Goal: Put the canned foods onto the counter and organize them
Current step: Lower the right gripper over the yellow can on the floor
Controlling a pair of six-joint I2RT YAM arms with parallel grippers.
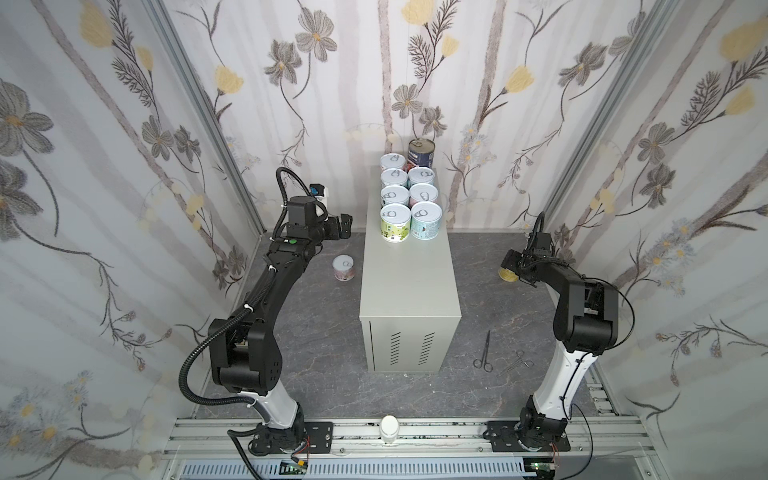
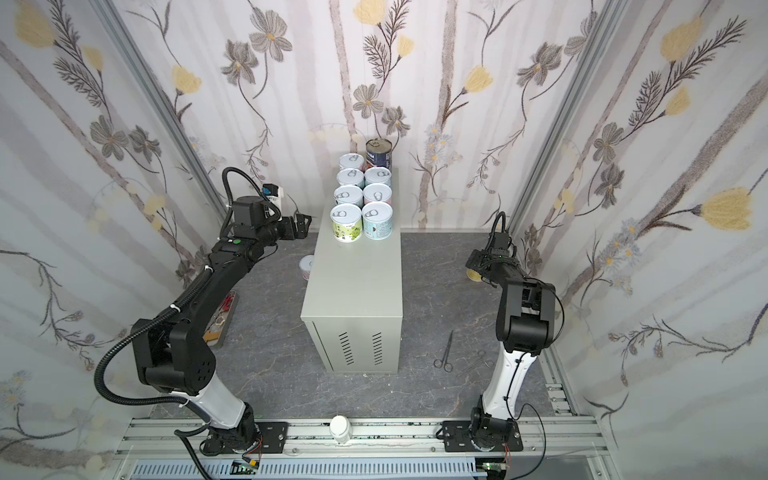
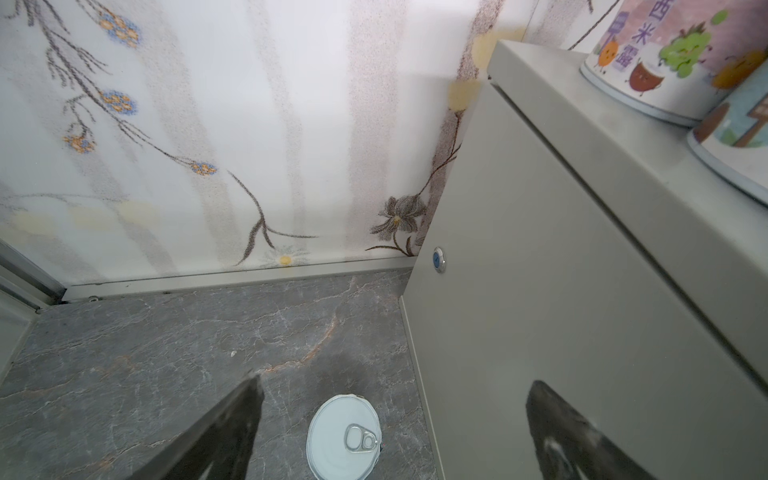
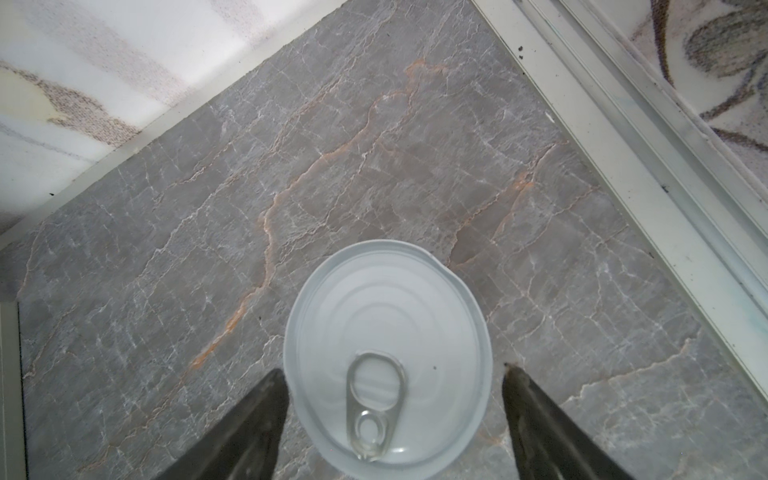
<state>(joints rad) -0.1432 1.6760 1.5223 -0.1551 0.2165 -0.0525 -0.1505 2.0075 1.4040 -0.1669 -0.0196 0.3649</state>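
On the floor [image 1: 324, 353], the right tool [image 1: 510, 268] straddles the yellow can [image 1: 506, 276].
Top view: eight cans [image 1: 395, 194] stand on the desk [image 1: 409, 286]. Left wrist: the left tool [image 3: 395, 380] is spread above the pink can [image 3: 344, 436]. Right wrist: fingers [image 4: 249, 432] flank the lid [image 4: 386, 316], not yet pinching; centre first, then squeeze evenly.
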